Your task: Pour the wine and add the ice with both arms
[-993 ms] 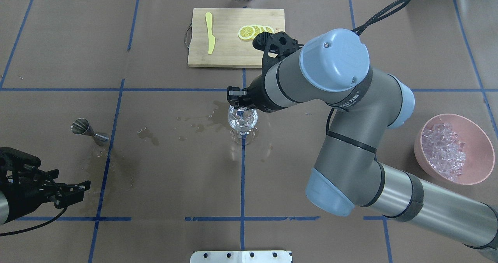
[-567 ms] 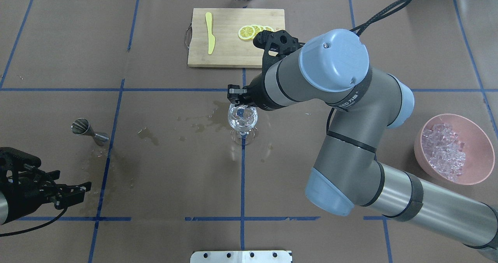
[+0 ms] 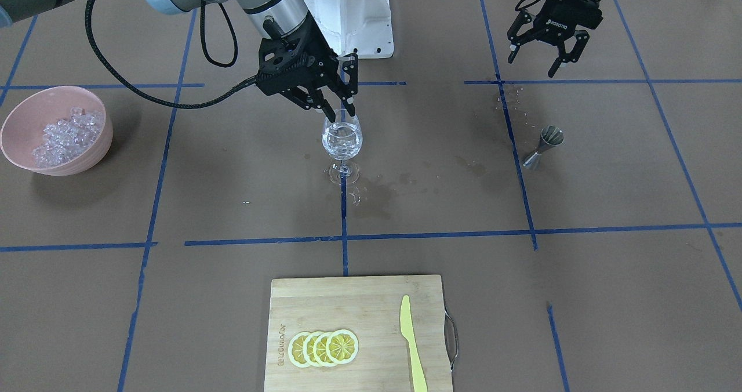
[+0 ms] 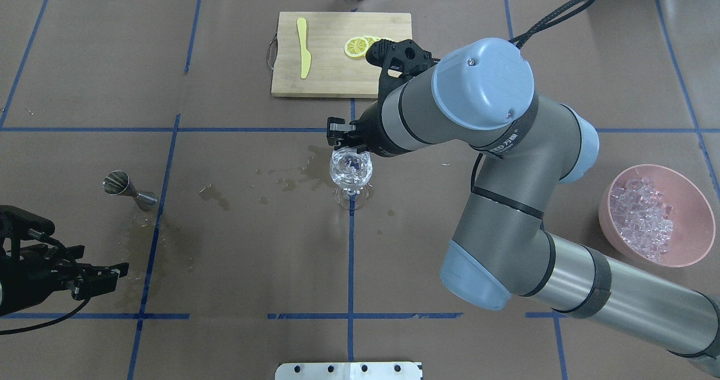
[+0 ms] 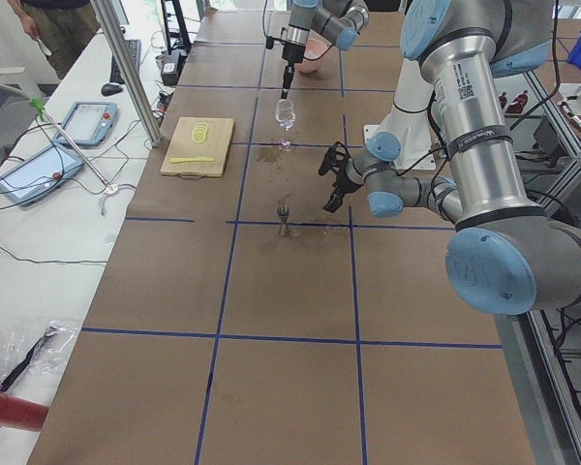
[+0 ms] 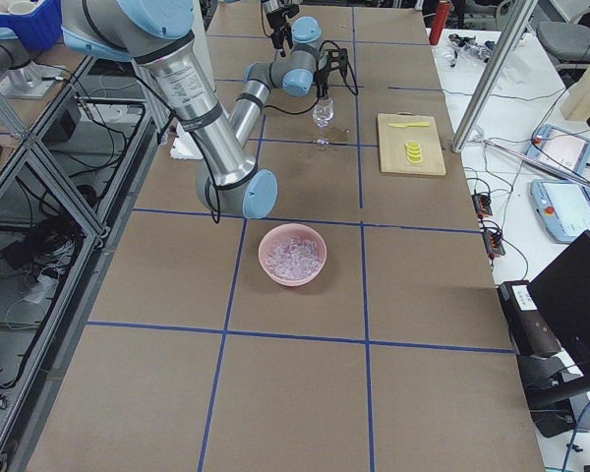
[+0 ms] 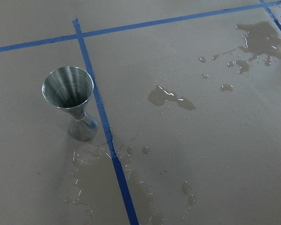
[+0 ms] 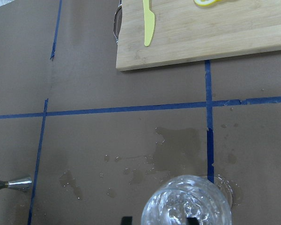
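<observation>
A clear stemmed glass [image 3: 342, 140] stands at the table's middle with ice cubes and liquid in its bowl; it also shows in the overhead view [image 4: 350, 169] and the right wrist view [image 8: 187, 206]. My right gripper [image 3: 342, 112] hangs just above its rim, open and empty. More ice [image 3: 64, 134] lies heaped in a pink bowl [image 3: 17, 119], which the overhead view shows at the right [image 4: 694, 200]. My left gripper [image 3: 533, 64] is open and empty, raised near the robot's side, above and behind a steel jigger [image 3: 545, 142].
A wooden cutting board [image 3: 371, 299] with lemon slices [image 3: 323, 347] and a yellow knife [image 3: 410, 340] lies on the far side. Spilled liquid [image 3: 377, 192] wets the paper near the glass and around the jigger [image 7: 70, 98]. The white base block [image 3: 348, 9] stands behind the glass.
My right gripper has lifted slightly away from the glass's mouth. My left gripper has stayed about where it was.
</observation>
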